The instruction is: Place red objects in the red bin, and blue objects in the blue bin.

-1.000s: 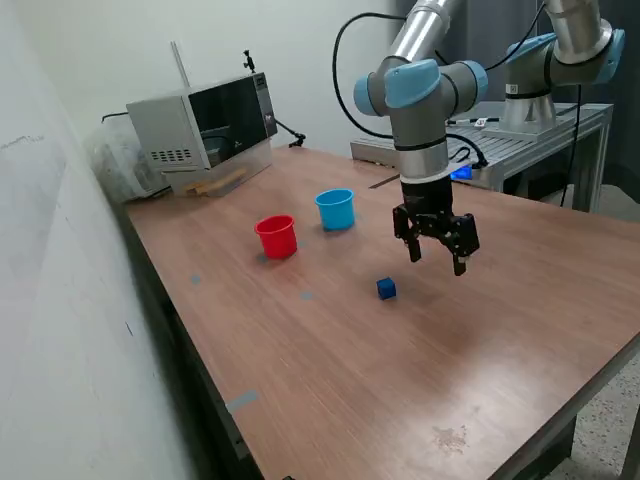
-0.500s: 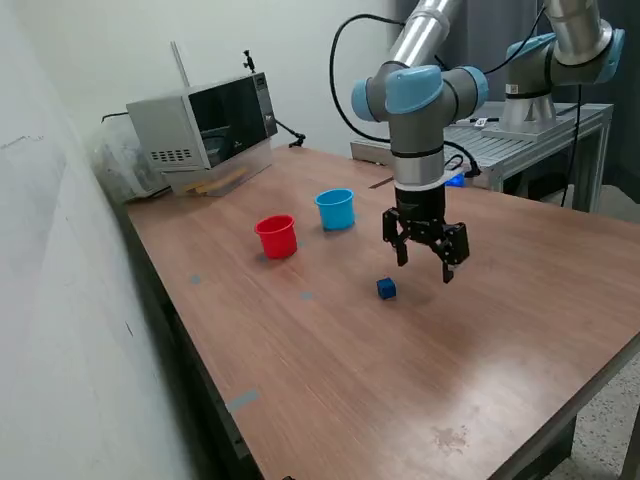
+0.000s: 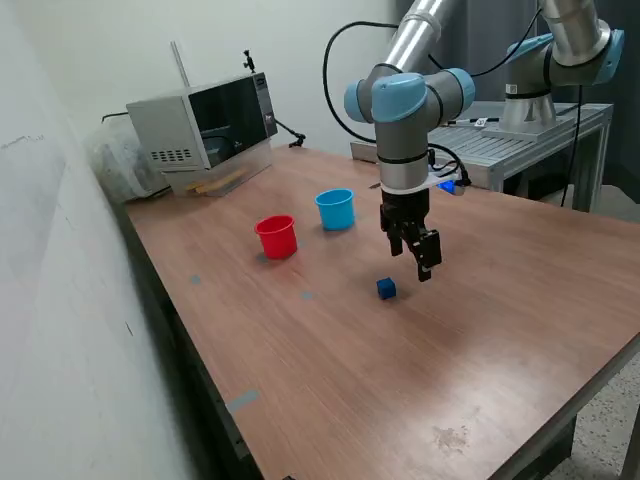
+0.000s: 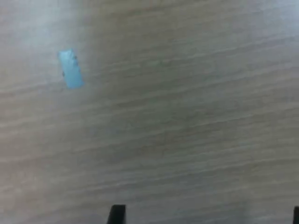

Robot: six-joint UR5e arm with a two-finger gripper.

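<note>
One small dark blue cube [image 3: 386, 288], a blue object, lies on the wooden table [image 3: 330, 380]. My gripper [image 3: 412, 258] hangs just above the table, a little to the exterior view's right of the cube and behind it, not touching it. In the blurred wrist view the gripper [image 4: 205, 217] is open, with only bare wood between its dark fingertips [image 4: 117, 212]. The red bin [image 3: 276, 237] and the light blue bin [image 3: 336, 209] stand upright side by side further back, to the exterior view's left. No red objects show in the wrist view.
A microwave [image 3: 205, 125] sits at the table's far corner by the wall. A second arm [image 3: 560, 60] stands on a metal stand [image 3: 520, 140] behind the table. A light blue tape patch [image 4: 70, 69] is stuck on the wood; others [image 3: 241, 401] mark the front.
My gripper has moved toward the exterior view's left, closer to the blue cube, and has turned about its wrist. The cube and both bins have stayed put.
</note>
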